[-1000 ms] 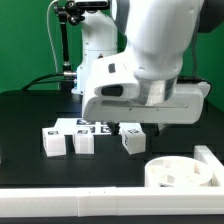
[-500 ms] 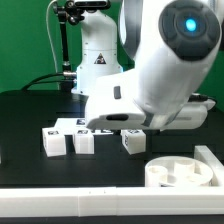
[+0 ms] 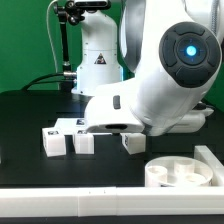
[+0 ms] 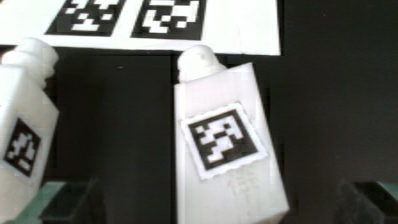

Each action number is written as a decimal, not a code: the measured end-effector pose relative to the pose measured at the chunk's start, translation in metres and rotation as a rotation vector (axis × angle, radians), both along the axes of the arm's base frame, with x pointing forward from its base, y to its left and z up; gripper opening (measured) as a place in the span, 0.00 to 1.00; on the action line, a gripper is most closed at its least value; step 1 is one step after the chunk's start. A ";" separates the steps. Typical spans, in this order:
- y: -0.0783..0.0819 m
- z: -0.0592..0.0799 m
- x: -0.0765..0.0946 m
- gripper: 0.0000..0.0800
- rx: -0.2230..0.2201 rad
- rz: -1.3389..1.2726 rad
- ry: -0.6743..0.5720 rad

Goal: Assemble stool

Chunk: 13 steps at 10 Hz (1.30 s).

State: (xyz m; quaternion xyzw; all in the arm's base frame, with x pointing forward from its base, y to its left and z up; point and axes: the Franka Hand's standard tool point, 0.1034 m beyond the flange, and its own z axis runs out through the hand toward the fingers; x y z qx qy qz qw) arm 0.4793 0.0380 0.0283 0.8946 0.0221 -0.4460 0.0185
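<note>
Three white stool legs lie in a row on the black desk (image 3: 30, 110) in the exterior view: the left leg (image 3: 53, 141), the middle leg (image 3: 84, 142) and the right leg (image 3: 131, 142). The marker board (image 3: 68, 125) lies just behind them. The round seat (image 3: 180, 172) sits apart from them toward the exterior view's right, beside the white edge rail (image 3: 100, 197).

The arm (image 3: 165, 80) leans low over the right leg, so I judge this to be the leg centred in the wrist view. There the end effector (image 4: 214, 203) is spread wide, though not fully, and holds nothing. Its fingertips (image 4: 59, 200) show only faintly at the picture's two corners, with dark desk between each of them and the leg.

The leg lies flat directly beneath the end effector, tag facing up and narrow end pointing toward the marker board. Its long axis runs almost square across the line along which the fingers close, skewed only slightly. A closing grip would therefore meet the two long side faces across the narrow width.

The coming move looks like a plain descent, perhaps with a small turn of the wrist to cancel the skew.

A second leg, probably the middle leg, shows at the edge of the wrist view, near one fingertip. That finger must come down in the gap between the two legs, and this is where a bump seems most likely.
</note>
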 end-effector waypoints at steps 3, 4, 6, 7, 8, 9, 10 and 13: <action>0.002 -0.013 -0.005 0.81 0.043 0.033 -0.043; 0.002 -0.017 -0.003 0.81 0.068 0.053 -0.061; 0.002 -0.021 -0.003 0.81 0.079 0.065 -0.067; 0.003 -0.022 -0.004 0.81 0.077 0.063 -0.065; 0.003 -0.023 -0.005 0.81 0.072 0.060 -0.064; 0.002 -0.024 -0.006 0.65 0.070 0.058 -0.061; 0.002 -0.024 -0.007 0.47 0.070 0.058 -0.059; 0.002 -0.024 -0.007 0.41 0.070 0.058 -0.058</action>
